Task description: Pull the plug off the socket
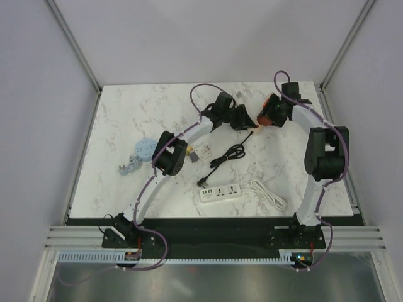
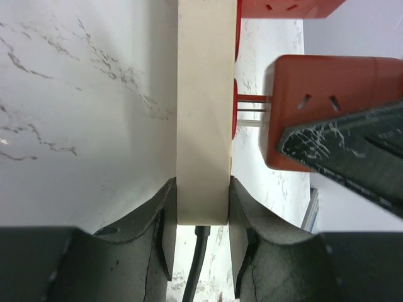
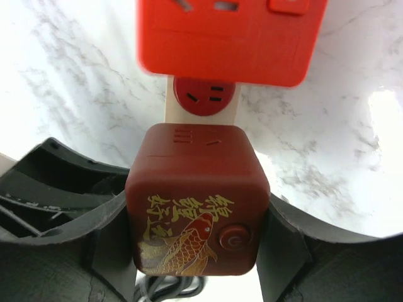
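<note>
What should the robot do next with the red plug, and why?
Probably the right gripper should pull the red cube plug straight away from the cream strip: its pins are only partly out, and the left gripper clamps the strip.

A white marble-patterned table (image 1: 126, 119) carries a white rectangular power strip (image 1: 220, 193) near its front edge, its white cord (image 1: 269, 194) looped just beside it. Behind lie a black coiled cable (image 1: 228, 155) and a small white cube adapter (image 1: 206, 153). Farther left sits a pale blue round disc (image 1: 143, 148) (a grey cord (image 1: 128, 167) touches it).
</note>
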Controlling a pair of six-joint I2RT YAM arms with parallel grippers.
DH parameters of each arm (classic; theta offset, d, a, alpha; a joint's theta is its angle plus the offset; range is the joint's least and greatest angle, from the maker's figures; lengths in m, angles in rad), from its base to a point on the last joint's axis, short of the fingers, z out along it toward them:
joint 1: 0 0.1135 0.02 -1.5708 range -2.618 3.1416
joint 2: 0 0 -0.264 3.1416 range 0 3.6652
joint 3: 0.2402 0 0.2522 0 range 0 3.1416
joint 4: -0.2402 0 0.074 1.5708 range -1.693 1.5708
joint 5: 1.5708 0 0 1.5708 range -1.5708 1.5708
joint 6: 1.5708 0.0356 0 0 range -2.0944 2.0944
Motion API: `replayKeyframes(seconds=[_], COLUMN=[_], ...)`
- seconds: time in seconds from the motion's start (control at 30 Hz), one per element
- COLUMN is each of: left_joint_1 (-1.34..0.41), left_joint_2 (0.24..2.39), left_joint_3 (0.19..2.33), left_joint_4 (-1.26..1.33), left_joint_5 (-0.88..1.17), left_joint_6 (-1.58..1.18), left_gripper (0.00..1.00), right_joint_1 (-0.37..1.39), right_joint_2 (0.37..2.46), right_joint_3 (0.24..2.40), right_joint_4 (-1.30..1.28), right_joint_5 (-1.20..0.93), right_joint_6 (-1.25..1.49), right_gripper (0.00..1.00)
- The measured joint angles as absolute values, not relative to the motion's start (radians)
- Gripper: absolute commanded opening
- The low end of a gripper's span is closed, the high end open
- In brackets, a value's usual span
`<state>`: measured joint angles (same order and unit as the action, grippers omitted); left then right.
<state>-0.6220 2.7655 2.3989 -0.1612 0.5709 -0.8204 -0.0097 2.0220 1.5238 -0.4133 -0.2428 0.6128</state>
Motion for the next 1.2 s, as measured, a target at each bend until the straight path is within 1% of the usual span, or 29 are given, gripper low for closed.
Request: replayKeyframes(seconds=[0.1,0.17,0.23,0.33,0.43,0.57,0.63,0.8,0.87,0.93,1.0,1.03,1.07,1.2], left_joint_1=[-0.62,-0.612,-0.601,-0.585,-0.578,-0.575,-0.574,-0.572,-0.572,-0.571,-0.57,-0.57,-0.569,-0.569], left_joint_2=[2.767,2.767,2.767,2.767,2.767,2.767,2.767,2.767,2.767,2.767,2.767,2.767,2.767,2.767], left_joint_3=[2.399,2.399,2.399,2.399,2.399,2.399,2.399,2.399,2.399,2.398,2.395,2.393,2.387,2.376], left_joint_4=[-0.172,-0.175,-0.176,-0.176,-0.174,-0.17,-0.17,-0.169,-0.169,-0.169,-0.167,-0.165,-0.158,-0.137], left_joint_5=[0.56,0.559,0.559,0.559,0.562,0.574,0.578,0.599,0.609,0.615,0.622,0.63,0.635,0.656], left_joint_6=[-0.817,-0.817,-0.817,-0.816,-0.81,-0.795,-0.787,-0.776,-0.774,-0.772,-0.772,-0.772,-0.772,-0.772], left_gripper=[0.02,0.02,0.02,0.02,0.02,0.02,0.02,0.02,0.02,0.02,0.02,0.02,0.02,0.02], right_joint_1=[0.082,0.142,0.178,0.173,0.12,0.012,-0.023,-0.002,0.011,0.013,0.01,0.009,0.009,0.009], right_joint_2=[1.976,1.944,1.92,1.895,1.868,1.797,1.764,1.673,1.62,1.565,1.514,1.493,1.478,1.449], right_joint_3=[1.534,1.543,1.551,1.557,1.544,1.446,1.361,1.102,1.026,0.993,0.982,0.979,0.972,0.928], right_joint_4=[-0.45,-0.461,-0.466,-0.476,-0.494,-0.495,-0.471,-0.453,-0.461,-0.476,-0.477,-0.471,-0.462,-0.448], right_joint_5=[-0.009,0.107,0.156,0.202,0.189,0.064,-0.01,-0.192,-0.241,-0.266,-0.276,-0.28,-0.285,-0.302], right_joint_6=[0.532,0.486,0.462,0.447,0.459,0.503,0.521,0.535,0.53,0.522,0.511,0.507,0.503,0.495], right_gripper=[0.0,0.0,0.0,0.0,0.0,0.0,0.02,0.12,0.22,0.29,0.33,0.38,0.41,0.47])
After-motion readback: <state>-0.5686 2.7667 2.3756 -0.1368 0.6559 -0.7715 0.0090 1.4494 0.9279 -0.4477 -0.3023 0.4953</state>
